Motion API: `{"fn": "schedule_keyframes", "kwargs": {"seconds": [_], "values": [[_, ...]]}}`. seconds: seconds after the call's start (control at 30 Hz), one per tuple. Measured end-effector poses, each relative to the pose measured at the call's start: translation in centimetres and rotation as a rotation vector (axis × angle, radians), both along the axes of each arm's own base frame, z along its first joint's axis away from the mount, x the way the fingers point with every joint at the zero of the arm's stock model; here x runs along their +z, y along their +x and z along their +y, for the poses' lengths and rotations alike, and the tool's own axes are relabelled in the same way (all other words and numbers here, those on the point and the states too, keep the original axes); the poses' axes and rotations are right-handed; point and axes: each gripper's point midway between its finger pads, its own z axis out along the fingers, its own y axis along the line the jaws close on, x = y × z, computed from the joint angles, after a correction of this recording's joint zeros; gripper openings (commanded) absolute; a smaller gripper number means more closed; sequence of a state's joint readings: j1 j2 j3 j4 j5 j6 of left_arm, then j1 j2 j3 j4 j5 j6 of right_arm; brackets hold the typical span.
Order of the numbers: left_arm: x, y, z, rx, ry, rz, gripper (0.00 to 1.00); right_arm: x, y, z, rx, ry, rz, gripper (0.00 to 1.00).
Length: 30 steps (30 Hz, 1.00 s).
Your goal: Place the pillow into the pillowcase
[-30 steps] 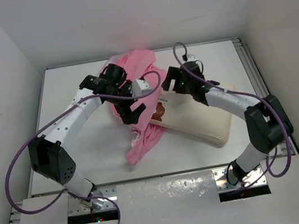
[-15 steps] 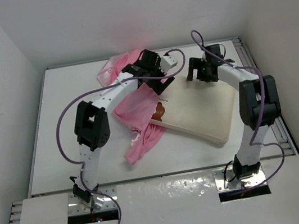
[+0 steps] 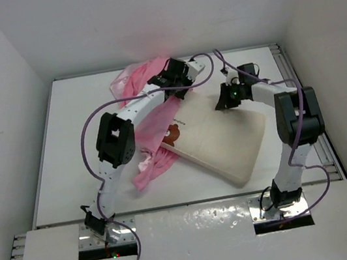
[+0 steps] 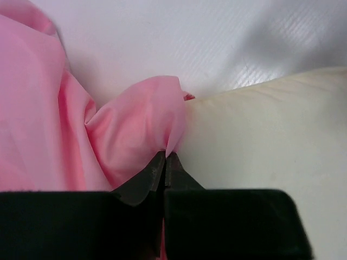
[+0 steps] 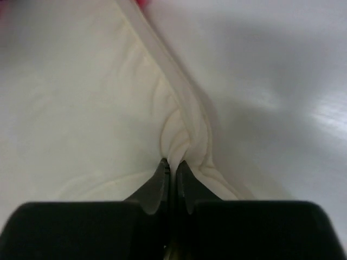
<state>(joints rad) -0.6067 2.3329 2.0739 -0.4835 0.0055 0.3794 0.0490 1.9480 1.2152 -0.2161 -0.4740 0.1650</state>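
Note:
The cream pillow lies slanted at centre right of the table, its brown bear mark near its left edge. The pink pillowcase is crumpled at the back and trails down along the pillow's left side. My left gripper is at the pillow's far left corner. In the left wrist view it is shut on a fold of the pillowcase, right beside the pillow. My right gripper is at the pillow's far edge. In the right wrist view it is shut on the bunched seam of the pillow.
The white table is walled in by white panels on the left, back and right. A raised rail runs along the table's right edge. Purple cables loop over both arms.
Both grippers have gone from open to shut, the left on the pillowcase, the right on the pillow's edge. The pillow has shifted slightly left and toward the front.

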Motion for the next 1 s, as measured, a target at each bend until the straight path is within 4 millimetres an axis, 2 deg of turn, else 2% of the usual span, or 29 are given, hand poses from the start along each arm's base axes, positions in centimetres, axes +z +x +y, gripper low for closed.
{"fn": "schedule_keyframes", "kwargs": {"seconds": [0.07,0.17,0.2,0.23,0.27,0.33,0.37,0.47,0.53,0.6,0.67,0.73,0.8,0.83,0.87,0.9,1.0], "values": [[-0.3,-0.6,-0.1,-0.021,0.0,0.027,0.0,0.6,-1.8,1.2,0.01,0.062,-0.001,0.0],[0.0,-1.7,-0.5,-0.057,-0.006,0.072,0.0,1.3,-4.6,2.9,0.017,0.124,-0.001,0.15],[0.4,-2.0,-0.8,-0.074,-0.013,0.084,0.0,1.5,-5.6,3.6,0.028,0.134,-0.001,0.22],[0.9,-2.3,-1.0,-0.089,-0.021,0.09,0.0,1.8,-6.5,4.3,0.041,0.145,0.0,0.54],[1.6,-2.7,-1.4,-0.108,-0.03,0.093,0.0,2.3,-7.2,5.1,0.055,0.16,-0.002,0.7],[3.2,-3.7,-1.8,-0.146,-0.042,0.095,0.0,3.5,-8.1,6.5,0.076,0.205,-0.027,0.93],[4.1,-4.3,-1.9,-0.163,-0.045,0.094,0.0,4.4,-8.2,7.1,0.081,0.235,-0.048,0.98],[6.8,-5.8,-2.0,-0.201,-0.051,0.066,0.0,5.9,-7.3,7.2,0.057,0.294,-0.097,0.99],[8.1,-6.7,-2.0,-0.217,-0.049,0.048,0.0,5.5,-6.6,6.8,0.024,0.311,-0.089,0.99],[8.6,-7.4,-1.8,-0.225,-0.042,0.04,0.0,4.1,-6.4,6.6,0.0,0.314,-0.052,0.99],[8.4,-7.9,-1.8,-0.232,-0.03,0.043,0.0,2.3,-7.1,7.1,0.001,0.313,-0.01,0.99],[7.6,-8.2,-1.7,-0.23,-0.015,0.055,0.0,0.5,-8.8,8.0,0.012,0.31,0.047,0.98],[6.8,-8.5,-1.4,-0.225,0.001,0.072,0.0,-0.6,-10.4,8.9,0.024,0.317,0.081,0.72],[6.5,-8.6,-1.3,-0.223,0.008,0.079,0.0,-0.7,-10.9,9.3,0.035,0.329,0.088,0.55],[6.5,-8.7,-1.3,-0.22,0.01,0.081,0.0,-0.5,-11.3,9.8,0.049,0.346,0.094,0.35],[6.5,-8.7,-1.3,-0.22,0.01,0.082,0.0,-0.2,-11.6,10.4,0.063,0.366,0.098,0.0],[6.5,-8.9,-1.6,-0.221,0.006,0.084,0.0,1.1,-11.6,11.7,0.081,0.415,0.091,0.0]]}}
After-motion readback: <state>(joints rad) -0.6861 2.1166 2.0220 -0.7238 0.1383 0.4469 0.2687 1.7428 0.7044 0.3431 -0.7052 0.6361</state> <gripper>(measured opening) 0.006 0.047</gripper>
